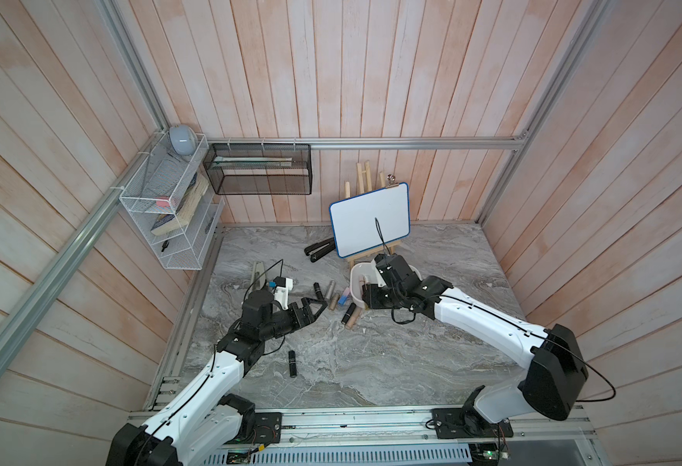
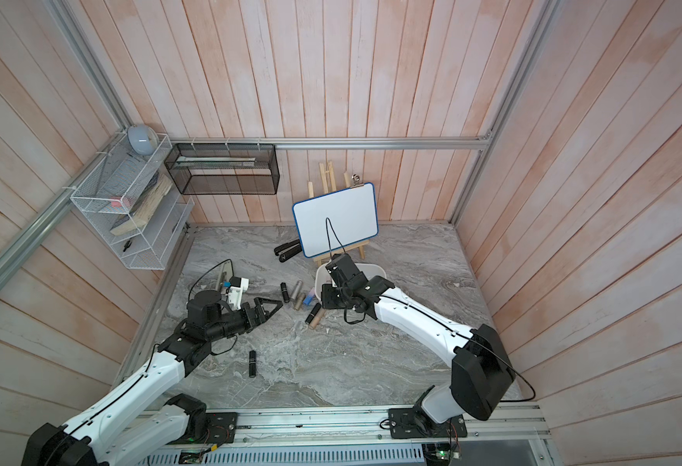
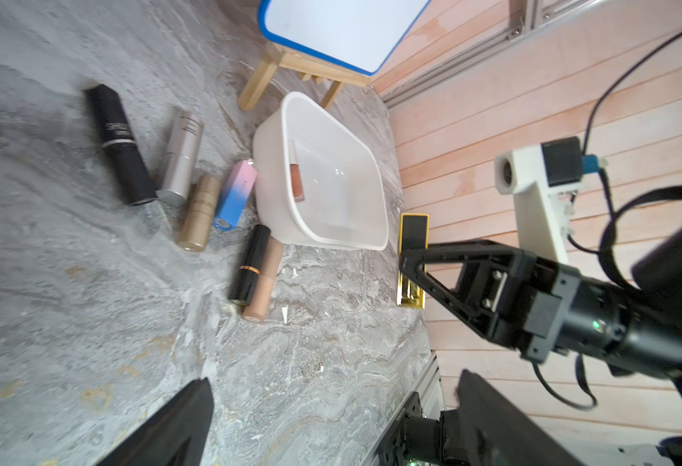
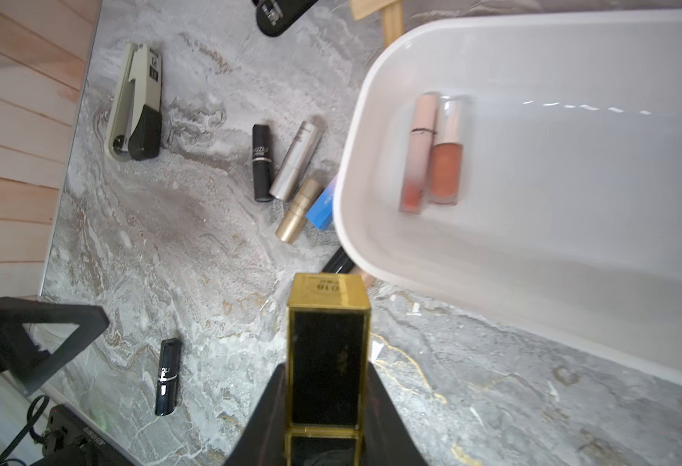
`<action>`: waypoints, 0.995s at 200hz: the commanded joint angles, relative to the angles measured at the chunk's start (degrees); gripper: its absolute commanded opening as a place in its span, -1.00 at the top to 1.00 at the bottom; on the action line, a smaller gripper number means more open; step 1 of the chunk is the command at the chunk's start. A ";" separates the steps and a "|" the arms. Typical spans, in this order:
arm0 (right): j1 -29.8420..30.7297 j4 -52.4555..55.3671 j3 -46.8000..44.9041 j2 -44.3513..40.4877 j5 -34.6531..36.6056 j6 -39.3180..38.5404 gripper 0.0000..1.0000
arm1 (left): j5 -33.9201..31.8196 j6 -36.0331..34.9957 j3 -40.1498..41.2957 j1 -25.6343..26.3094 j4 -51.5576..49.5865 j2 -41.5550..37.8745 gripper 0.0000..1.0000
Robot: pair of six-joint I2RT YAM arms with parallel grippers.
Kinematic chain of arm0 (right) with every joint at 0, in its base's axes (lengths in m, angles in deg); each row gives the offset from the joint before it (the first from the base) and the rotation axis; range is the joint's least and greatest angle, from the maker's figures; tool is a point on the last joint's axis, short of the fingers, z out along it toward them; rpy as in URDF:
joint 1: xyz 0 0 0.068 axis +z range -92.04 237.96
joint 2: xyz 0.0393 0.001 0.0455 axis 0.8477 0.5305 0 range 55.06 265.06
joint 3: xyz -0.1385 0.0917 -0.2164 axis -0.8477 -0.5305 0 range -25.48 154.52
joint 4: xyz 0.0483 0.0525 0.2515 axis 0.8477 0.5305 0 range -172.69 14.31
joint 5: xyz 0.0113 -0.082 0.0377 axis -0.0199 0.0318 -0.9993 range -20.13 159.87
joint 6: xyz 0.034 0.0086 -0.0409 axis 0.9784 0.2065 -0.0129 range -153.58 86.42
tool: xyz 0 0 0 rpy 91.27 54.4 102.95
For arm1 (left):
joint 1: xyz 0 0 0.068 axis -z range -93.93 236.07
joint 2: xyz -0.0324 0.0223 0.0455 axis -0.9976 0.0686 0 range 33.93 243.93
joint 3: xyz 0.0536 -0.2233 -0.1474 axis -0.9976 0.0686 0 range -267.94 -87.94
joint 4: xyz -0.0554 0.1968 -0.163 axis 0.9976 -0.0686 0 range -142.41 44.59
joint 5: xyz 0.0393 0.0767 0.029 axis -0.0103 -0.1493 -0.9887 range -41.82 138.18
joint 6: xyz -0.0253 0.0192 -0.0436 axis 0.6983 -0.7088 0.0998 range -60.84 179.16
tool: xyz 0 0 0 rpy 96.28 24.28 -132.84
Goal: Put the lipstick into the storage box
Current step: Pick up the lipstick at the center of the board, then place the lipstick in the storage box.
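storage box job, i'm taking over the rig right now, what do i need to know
Left gripper: open, empty, over the table.
Right gripper: fingers shut on a gold-and-black lipstick, held beside the storage box rim, not yet inside.
Done: two gloss tubes lie in the box.
Left: drop the held one; six lipsticks lie clustered beside the box, one black lipstick lies near the left arm.

Loose lipsticks (image 3: 180, 157) crowd the left flank of the storage box (image 3: 274, 201), lying just beside its wall, and an easel-mounted whiteboard (image 1: 369, 220) stands close behind. The box's floor lies mostly bare, two lip-gloss tubes (image 4: 448, 161) along one wall; the surface (image 1: 391, 363) in front lies open but for one black lipstick (image 1: 292, 363)
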 commanded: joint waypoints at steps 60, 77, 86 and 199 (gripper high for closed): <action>-13.52 -5.34 -0.80 5.00 -6.56 -6.08 0.54 | 5.78 -1.60 -2.88 5.84 10.14 12.04 -0.99; -14.81 -6.10 -0.06 7.90 -7.25 -7.21 0.53 | 5.91 -1.57 -3.14 6.26 10.54 13.76 -0.99; -15.29 -6.32 0.60 9.76 -7.88 -7.74 0.53 | 5.96 -1.54 -3.04 6.43 10.59 14.21 -0.99; -16.31 -7.51 9.74 24.84 -10.46 -10.32 0.54 | 6.08 -2.34 -1.01 6.85 9.73 14.68 -0.99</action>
